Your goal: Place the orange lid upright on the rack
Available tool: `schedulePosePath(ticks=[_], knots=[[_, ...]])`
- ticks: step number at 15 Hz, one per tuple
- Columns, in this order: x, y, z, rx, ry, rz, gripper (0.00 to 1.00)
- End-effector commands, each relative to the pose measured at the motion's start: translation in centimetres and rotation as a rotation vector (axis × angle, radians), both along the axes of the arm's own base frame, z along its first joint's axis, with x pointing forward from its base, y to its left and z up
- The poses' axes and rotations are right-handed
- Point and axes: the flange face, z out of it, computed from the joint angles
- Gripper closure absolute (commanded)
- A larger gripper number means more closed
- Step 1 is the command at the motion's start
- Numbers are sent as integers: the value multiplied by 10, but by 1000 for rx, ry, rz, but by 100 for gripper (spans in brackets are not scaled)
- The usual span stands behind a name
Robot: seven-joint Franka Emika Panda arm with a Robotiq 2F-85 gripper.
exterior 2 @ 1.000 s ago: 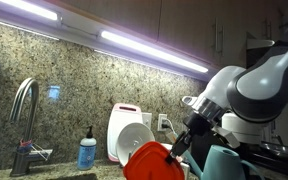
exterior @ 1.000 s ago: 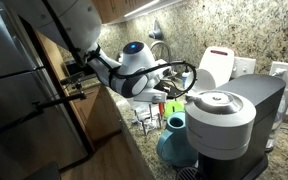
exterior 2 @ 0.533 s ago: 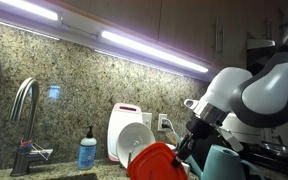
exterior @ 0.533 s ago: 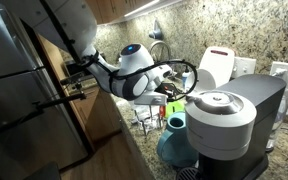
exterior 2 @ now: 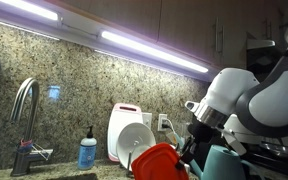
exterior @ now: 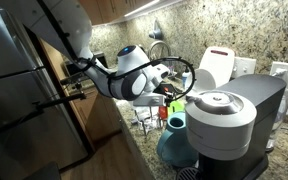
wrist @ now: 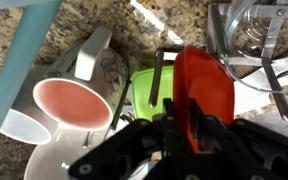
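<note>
The orange lid (wrist: 206, 85) stands on edge between my gripper's (wrist: 183, 110) two black fingers, which are shut on its lower part. It also shows in an exterior view (exterior 2: 159, 161), low in the picture, held by the gripper (exterior 2: 187, 152) just left of a teal-green jug (exterior 2: 224, 164). The wire rack (exterior: 144, 122) sits on the counter under the gripper (exterior: 170, 98), crowded with dishes. Whether the lid touches the rack cannot be told.
Below the lid lie a green item (wrist: 147, 90), a cup with a pink inside (wrist: 69, 102), a white mug (wrist: 92, 55) and a glass (wrist: 259, 30). A coffee machine (exterior: 229, 120) stands close by. White dishes (exterior 2: 132, 135), a soap bottle (exterior 2: 88, 152) and a faucet (exterior 2: 24, 105) line the wall.
The gripper with the orange lid has shifted slightly right and down in an exterior view, closer to the teal jug. The grip has not changed.
</note>
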Motion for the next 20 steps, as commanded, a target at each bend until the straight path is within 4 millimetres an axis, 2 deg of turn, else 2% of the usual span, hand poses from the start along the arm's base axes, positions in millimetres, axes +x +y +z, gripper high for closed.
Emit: schedulePosePath(ticks=[1, 2, 4, 8, 11, 17, 19, 20], knots=[[-8, -17, -13, -34, 45, -39, 96], [-8, -14, -13, -12, 39, -35, 58], [-11, -12, -15, -6, 80, -38, 53], [-16, -22, -32, -24, 142, -58, 21], [-12, -23, -28, -28, 135, -61, 1], [-7, -17, -12, -26, 107, -31, 0], [-6, -3, -3, 13, 75, 13, 0], [-6, 12, 6, 62, 42, 58, 0]])
